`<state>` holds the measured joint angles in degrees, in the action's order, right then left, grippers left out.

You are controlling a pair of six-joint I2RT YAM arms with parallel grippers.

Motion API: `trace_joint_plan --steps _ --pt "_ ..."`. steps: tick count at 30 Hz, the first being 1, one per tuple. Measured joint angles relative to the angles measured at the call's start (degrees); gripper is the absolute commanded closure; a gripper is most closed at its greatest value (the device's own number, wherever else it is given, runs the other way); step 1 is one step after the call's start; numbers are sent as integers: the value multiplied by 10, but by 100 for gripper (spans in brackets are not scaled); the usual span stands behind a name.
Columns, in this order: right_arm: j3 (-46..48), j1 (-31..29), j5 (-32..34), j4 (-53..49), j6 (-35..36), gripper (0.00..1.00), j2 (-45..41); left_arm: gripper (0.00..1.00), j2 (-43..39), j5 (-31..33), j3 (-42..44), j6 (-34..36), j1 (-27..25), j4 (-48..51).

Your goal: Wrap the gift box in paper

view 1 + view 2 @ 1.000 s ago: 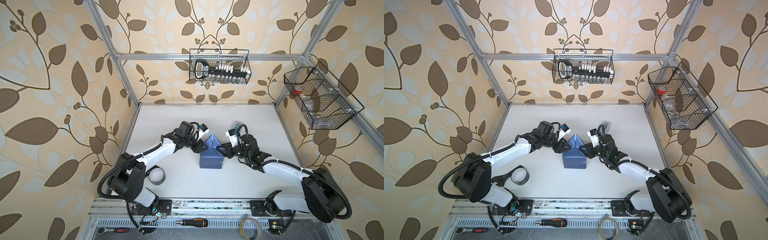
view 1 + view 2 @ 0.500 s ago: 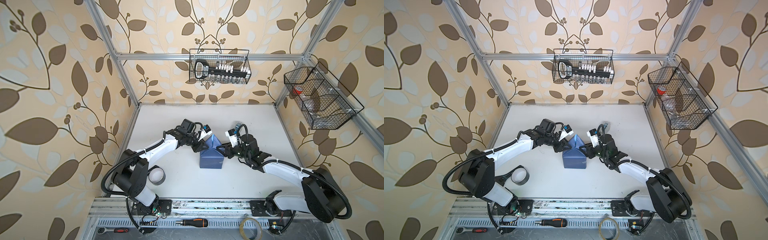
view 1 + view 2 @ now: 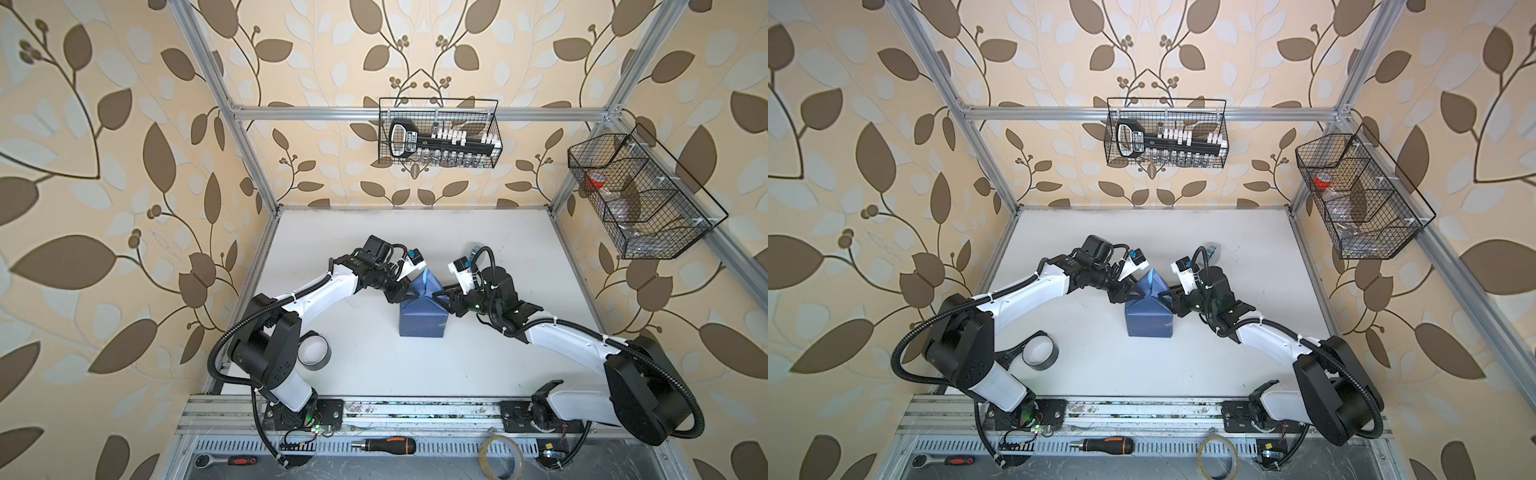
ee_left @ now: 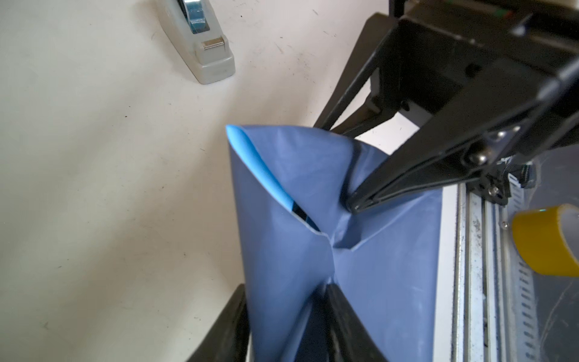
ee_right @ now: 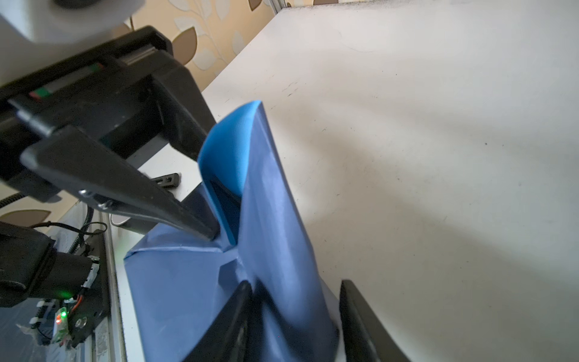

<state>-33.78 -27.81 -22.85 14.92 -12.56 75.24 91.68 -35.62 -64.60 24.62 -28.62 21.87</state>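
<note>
Dusky-blue paper [image 3: 422,320], its raised end flap between the part-open jaws of left gripper [image 3: 409,293] and right gripper [image 3: 440,296].

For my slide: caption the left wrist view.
Left claw and right claw straddle the upright paper flap; grey tape dispenser beyond.

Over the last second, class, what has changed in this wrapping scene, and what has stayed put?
The left arm shifted its elbow slightly toward the back and middle; the left gripper barely moved at the paper. Nothing visibly taken or let go. The right gripper, the paper's raised peak and the tape roll stayed put.
</note>
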Motion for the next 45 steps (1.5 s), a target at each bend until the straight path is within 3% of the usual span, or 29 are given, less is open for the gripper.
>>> trace_joint_plan --steps 3,6,14,24,38,45 --pt "-1 2 -6 3 14 59 2 45 0 -3 0 -11 16 5" --pt "-1 2 -11 8 24 59 5 45 8 -10 -3 -13 25 10" --pt "-5 7 -25 20 48 60 17 64 38 -62 -28 -4 28 27" --pt "-43 21 -91 12 91 60 56 82 40 -95 -30 14 28 31" --pt "-79 29 -153 -19 144 88 78 88 33 -104 -25 18 28 8" --pt "-80 30 -157 -23 159 95 78 90 32 -105 -25 18 28 10"
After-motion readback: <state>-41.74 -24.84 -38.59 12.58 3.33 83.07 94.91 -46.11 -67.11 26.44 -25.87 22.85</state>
